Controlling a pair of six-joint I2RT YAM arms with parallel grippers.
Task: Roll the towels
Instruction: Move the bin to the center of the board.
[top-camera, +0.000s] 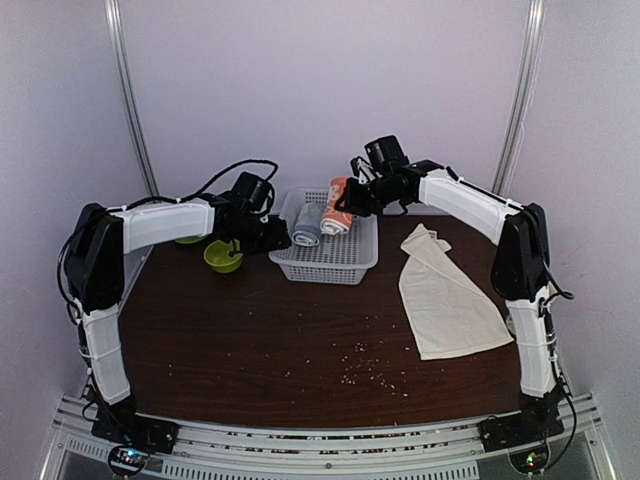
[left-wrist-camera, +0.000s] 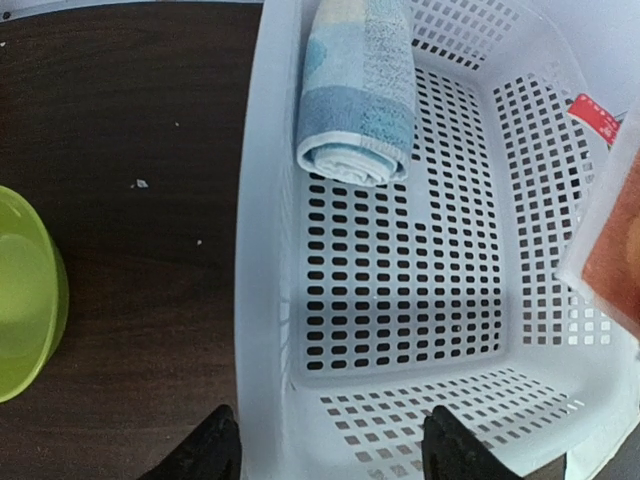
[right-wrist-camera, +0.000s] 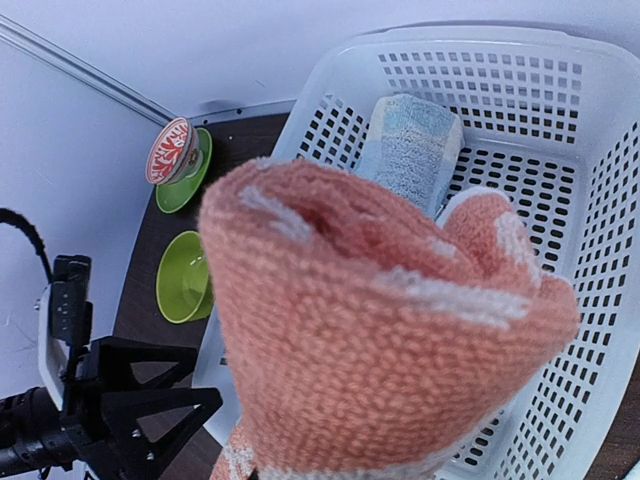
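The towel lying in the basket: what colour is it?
Grey-blue towel with paler blocks; best in the left wrist view.

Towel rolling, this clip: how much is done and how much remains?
Done: the orange towel is rolled. In hand: the right gripper holds it over the white basket, beside a grey-blue roll already lying there; the left gripper is open at the basket's edge. Left: setting the orange roll down, then rolling the cream towel, which lies unrolled on the table's right side.

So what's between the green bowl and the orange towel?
From the top camera: the open left gripper, the white basket's side wall and the blue rolled towel sit between the green bowl and the orange towel.
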